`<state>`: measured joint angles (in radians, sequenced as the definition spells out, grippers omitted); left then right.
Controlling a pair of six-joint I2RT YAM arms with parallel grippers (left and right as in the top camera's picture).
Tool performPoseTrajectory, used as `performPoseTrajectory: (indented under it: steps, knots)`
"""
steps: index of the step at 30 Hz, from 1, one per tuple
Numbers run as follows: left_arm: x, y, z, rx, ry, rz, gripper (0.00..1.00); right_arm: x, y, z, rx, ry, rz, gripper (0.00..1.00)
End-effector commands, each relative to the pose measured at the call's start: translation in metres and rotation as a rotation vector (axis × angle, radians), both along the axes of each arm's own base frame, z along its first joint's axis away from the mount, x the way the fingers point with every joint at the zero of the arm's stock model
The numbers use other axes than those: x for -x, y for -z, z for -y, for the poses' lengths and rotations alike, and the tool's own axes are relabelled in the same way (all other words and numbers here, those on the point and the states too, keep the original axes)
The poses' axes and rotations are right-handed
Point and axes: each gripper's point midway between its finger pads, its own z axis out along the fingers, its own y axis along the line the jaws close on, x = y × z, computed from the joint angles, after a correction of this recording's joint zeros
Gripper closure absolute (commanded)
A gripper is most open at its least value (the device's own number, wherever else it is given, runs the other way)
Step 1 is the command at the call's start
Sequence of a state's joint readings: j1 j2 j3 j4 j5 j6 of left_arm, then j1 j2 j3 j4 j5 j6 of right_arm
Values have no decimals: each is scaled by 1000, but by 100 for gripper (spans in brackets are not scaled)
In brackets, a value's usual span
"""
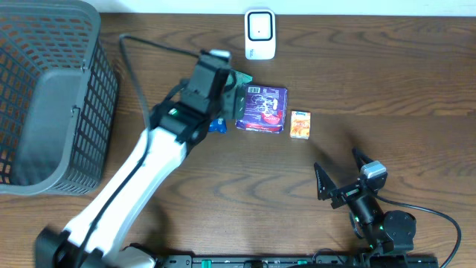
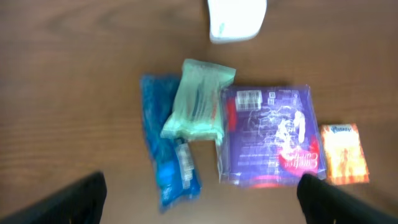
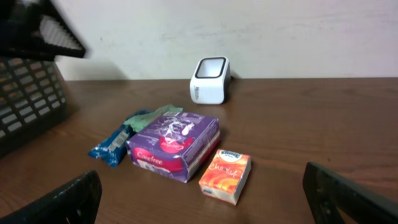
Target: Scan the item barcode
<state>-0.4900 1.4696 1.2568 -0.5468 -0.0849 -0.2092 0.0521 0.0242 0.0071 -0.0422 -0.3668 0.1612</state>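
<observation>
Four items lie in a cluster below the white barcode scanner (image 1: 259, 33) (image 2: 237, 18) (image 3: 210, 79). They are a purple Carefree package (image 1: 262, 108) (image 2: 270, 134) (image 3: 174, 146) with a barcode on its upper face, a pale green packet (image 2: 198, 99) (image 3: 155, 117), a blue packet (image 1: 217, 125) (image 2: 168, 146) (image 3: 112, 144) and a small orange tissue box (image 1: 300, 124) (image 2: 344, 154) (image 3: 225, 176). The green packet rests on the blue one, against the purple package. My left gripper (image 1: 232, 88) (image 2: 200, 183) hovers open above the packets, holding nothing. My right gripper (image 1: 340, 170) (image 3: 202, 186) stands open and empty near the front edge, facing the cluster.
A dark mesh basket (image 1: 44, 97) (image 3: 28, 99) with a grey liner fills the table's left end. The left arm's black cable (image 1: 149, 48) loops across the wood behind the arm. The scanner stands by the back edge, in front of a wall.
</observation>
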Motion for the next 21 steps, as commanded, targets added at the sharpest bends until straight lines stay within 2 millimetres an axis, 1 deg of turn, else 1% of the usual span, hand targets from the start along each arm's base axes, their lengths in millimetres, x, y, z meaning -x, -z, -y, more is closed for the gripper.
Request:
performPoseTrajectory:
  steps: [1, 3, 6, 13, 15, 16, 18, 19, 20, 21]
  knots:
    - [39, 4, -23, -69, -4, -116, 2, 1, 1, -2, -12, -7, -8, 1]
    - [63, 16, -35, -121, -3, -217, 2, 1, 1, -2, -12, -7, -8, 1]
    - [78, 26, -43, -160, -2, -292, 2, 1, 1, -2, -12, -6, -8, 1]
    - [81, 28, -45, -168, -3, -305, 2, 1, 1, -2, -12, -7, -8, 1]
    - [81, 28, -45, -168, -3, -305, 2, -3, -3, 6, -5, 41, 13, 1]
    - [81, 28, -45, -169, -3, -305, 2, -1, -10, 2, -87, 18, 8, 1]
    - [81, 28, -45, -169, -3, -305, 2, 11, -24, -20, -315, -127, -57, 1]
    - [81, 28, -45, -168, -3, -305, 2, 21, -28, -35, -441, -234, -136, 1]
    - [81, 28, -45, -168, -3, -305, 2, 34, -25, -51, -561, -341, -264, 1]
    - [81, 28, -45, -168, -3, -305, 2, 30, -29, -46, -650, -303, -292, 1]
